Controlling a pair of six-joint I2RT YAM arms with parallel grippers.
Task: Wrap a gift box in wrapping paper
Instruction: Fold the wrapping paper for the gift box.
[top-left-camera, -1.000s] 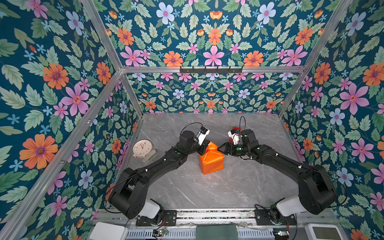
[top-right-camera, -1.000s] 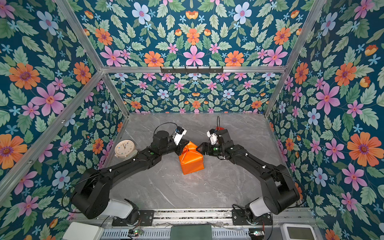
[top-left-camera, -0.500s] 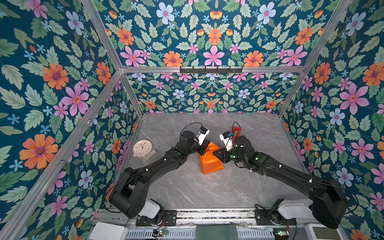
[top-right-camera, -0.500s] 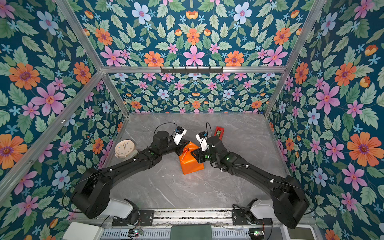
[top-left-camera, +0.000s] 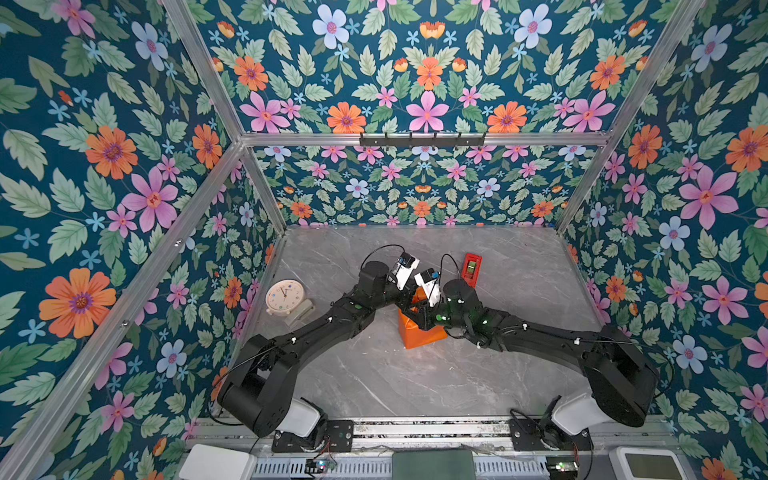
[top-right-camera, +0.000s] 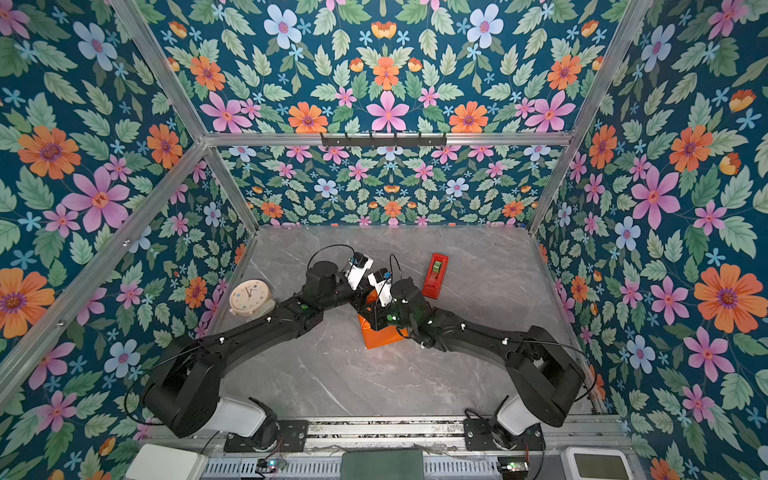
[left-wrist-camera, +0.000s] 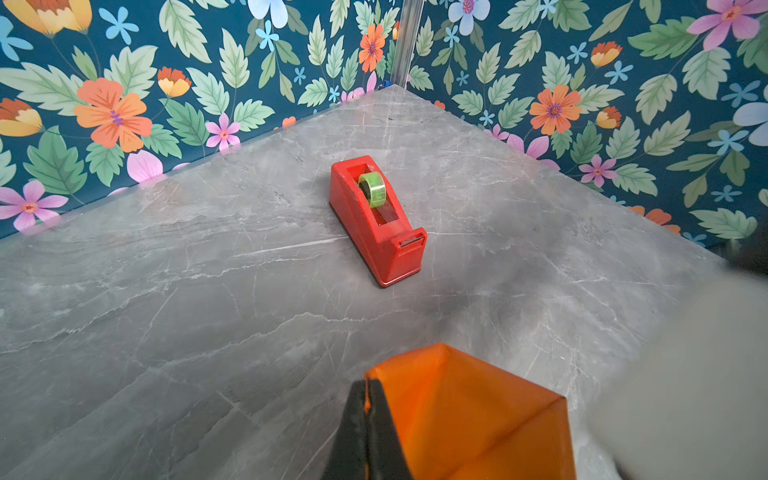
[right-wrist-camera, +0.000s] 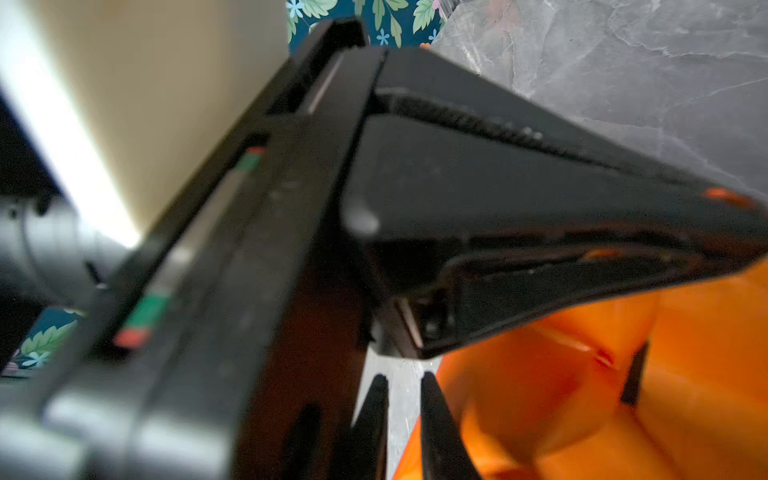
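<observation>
The wrapping paper (top-left-camera: 417, 334) (top-right-camera: 380, 336) is glossy orange and folded round a boxy shape at the table's middle. The gift box itself is hidden inside it. My left gripper (left-wrist-camera: 366, 386) is shut on the edge of a raised paper flap (left-wrist-camera: 469, 415). In both top views it sits over the parcel's far side (top-left-camera: 415, 291). My right gripper (right-wrist-camera: 403, 380) is raised over the orange paper (right-wrist-camera: 623, 415), right up against the left gripper. Its fingers stand a narrow gap apart, with bare table showing between the tips. From above it is at the parcel's top (top-left-camera: 407, 309).
A red tape dispenser (top-left-camera: 472, 270) (top-right-camera: 435, 275) (left-wrist-camera: 376, 220) stands behind and right of the parcel. A round cream clock (top-left-camera: 284, 297) (top-right-camera: 249, 297) sits by the left wall. Flowered walls close in the grey marble table (top-left-camera: 415, 382).
My right gripper came from just right of the parcel, swung left over it beside the left gripper, and its jaws narrowed a lot. The left arm kept still, holding the flap.
</observation>
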